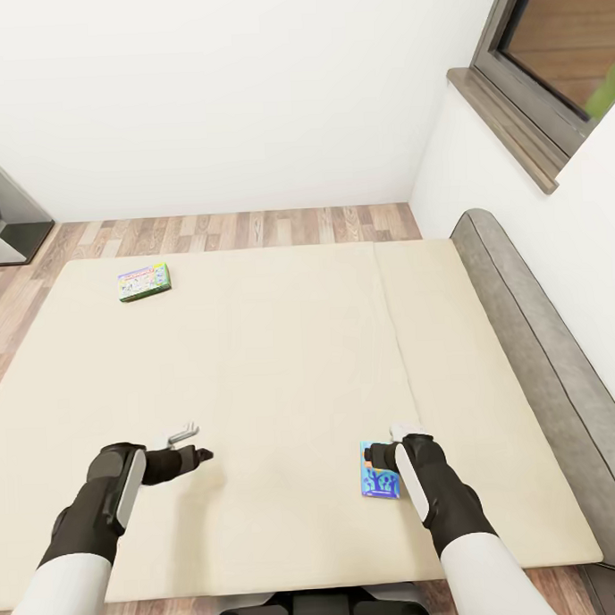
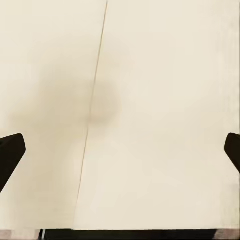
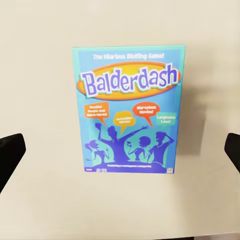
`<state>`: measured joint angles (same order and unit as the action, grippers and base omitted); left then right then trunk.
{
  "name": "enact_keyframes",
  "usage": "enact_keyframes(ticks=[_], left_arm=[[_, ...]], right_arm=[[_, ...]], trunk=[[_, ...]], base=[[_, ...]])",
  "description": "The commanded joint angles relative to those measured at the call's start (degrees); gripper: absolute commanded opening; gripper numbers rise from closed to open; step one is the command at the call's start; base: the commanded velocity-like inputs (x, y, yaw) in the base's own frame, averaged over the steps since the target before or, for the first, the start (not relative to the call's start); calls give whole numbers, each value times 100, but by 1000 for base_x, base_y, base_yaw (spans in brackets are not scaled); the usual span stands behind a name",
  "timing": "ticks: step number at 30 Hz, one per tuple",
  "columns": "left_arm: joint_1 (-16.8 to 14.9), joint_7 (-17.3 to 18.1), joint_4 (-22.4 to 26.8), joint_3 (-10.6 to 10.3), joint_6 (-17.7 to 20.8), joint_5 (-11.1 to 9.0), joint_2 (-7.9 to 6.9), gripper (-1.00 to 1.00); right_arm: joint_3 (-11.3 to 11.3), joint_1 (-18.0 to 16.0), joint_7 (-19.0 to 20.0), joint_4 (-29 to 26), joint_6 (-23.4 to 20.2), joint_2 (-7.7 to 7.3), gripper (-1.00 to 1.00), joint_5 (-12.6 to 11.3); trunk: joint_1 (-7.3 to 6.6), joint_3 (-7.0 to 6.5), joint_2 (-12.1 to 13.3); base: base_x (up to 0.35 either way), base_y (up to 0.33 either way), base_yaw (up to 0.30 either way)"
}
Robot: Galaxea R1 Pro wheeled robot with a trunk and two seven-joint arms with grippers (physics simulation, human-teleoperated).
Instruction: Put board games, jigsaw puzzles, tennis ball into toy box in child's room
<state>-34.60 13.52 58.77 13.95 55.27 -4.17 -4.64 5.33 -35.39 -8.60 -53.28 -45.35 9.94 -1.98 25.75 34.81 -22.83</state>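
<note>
Hovering over the near right part of the bed (image 1: 282,344), the right tool (image 1: 383,454) hangs directly above the blue board game (image 1: 379,481), which lies flat on the cream mattress. In the right wrist view the two dark fingertips (image 3: 11,157) stand far apart at the picture's edges, so the tool is wide, and the blue box (image 3: 129,110) sits squarely between them, its "Balderdash" title readable. To do the pickup well, I would lower straight down with the box centred, let the fingers straddle its shorter width, and close only once they reach past its edges; a flat box on soft bedding may slip if pinched at a corner.

The left tool (image 1: 190,445) is held above bare mattress on the near left, also wide, holding nothing. Its wrist view gives just the cream surface and the seam (image 2: 92,110) between mattress sections.

Across the bed, the head view adds the green-bordered board game (image 1: 144,282), lying at the far left, well apart from both tools.
</note>
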Motion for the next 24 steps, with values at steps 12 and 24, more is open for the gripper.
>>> enact_keyframes(ticks=[12,24], left_arm=[[-1,3734,2,293,335,-895,-1202,100],[15,6314,-49,334,335,-855,-1515,100]], right_arm=[[20,-3,-15,-7,141,-4,100,-33],[21,3,-3,-7,298,-36,100,-47]], trunk=[[3,8,-9],[3,8,-9]], base=[[0,0,0],[0,0,0]])
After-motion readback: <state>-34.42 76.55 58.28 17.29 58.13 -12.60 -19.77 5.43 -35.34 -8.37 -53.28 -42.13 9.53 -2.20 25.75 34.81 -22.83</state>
